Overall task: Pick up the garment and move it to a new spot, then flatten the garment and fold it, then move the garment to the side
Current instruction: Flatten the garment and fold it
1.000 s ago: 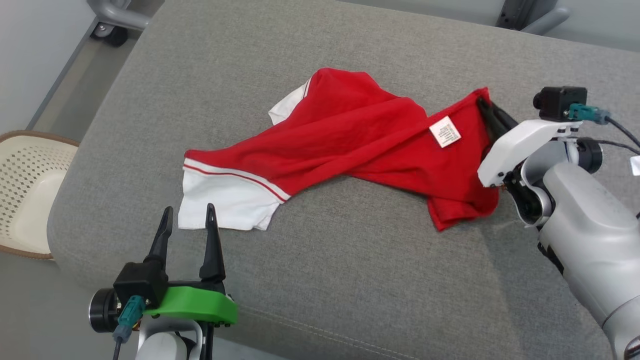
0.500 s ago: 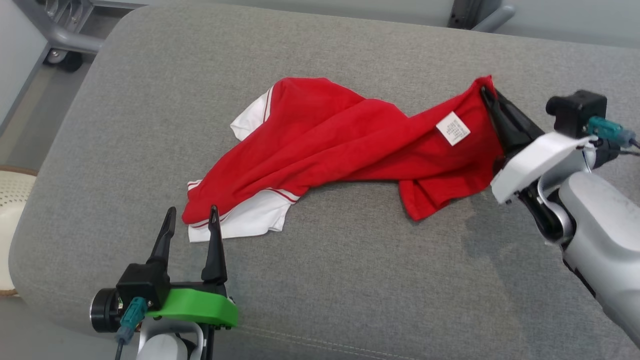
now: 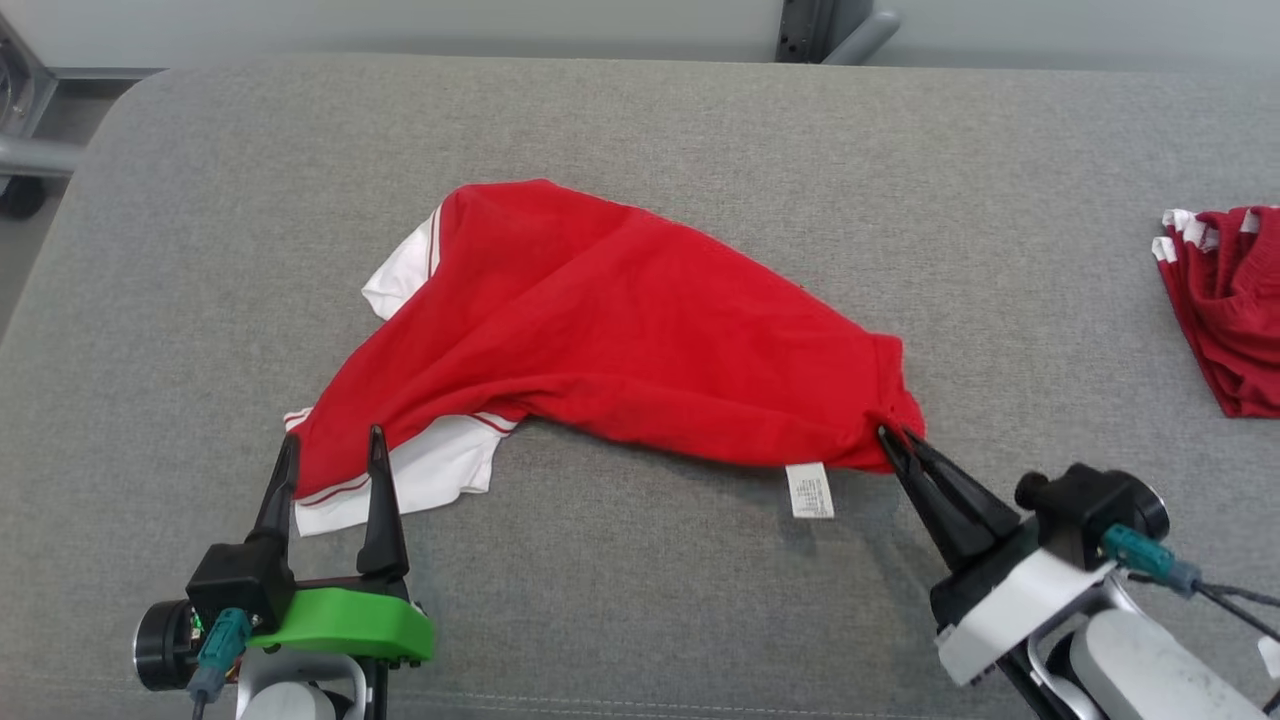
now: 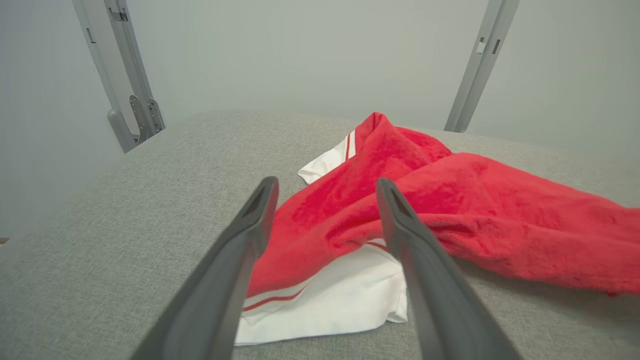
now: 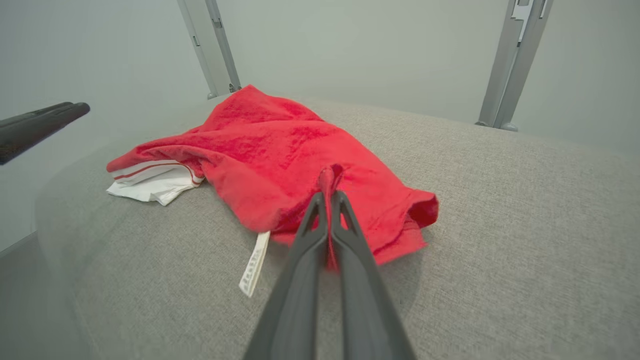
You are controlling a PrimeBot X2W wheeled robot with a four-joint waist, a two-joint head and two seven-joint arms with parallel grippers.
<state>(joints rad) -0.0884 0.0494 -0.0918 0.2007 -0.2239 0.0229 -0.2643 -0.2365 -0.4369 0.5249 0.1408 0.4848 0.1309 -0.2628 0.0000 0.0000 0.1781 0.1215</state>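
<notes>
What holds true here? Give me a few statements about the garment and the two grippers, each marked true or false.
The right gripper is shut on the red garment at its edge. True.
The left gripper is clamping the garment too. False: its jaws stand open, holding nothing.
A white label lies at the garment's near edge. True.
The grey cushion carries one garment alone. False: a folded red pile lies at its right.

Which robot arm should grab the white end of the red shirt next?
Probably the left: the left gripper stands open right at the white sleeve of the garment, while the right gripper is shut on its red corner.
</notes>
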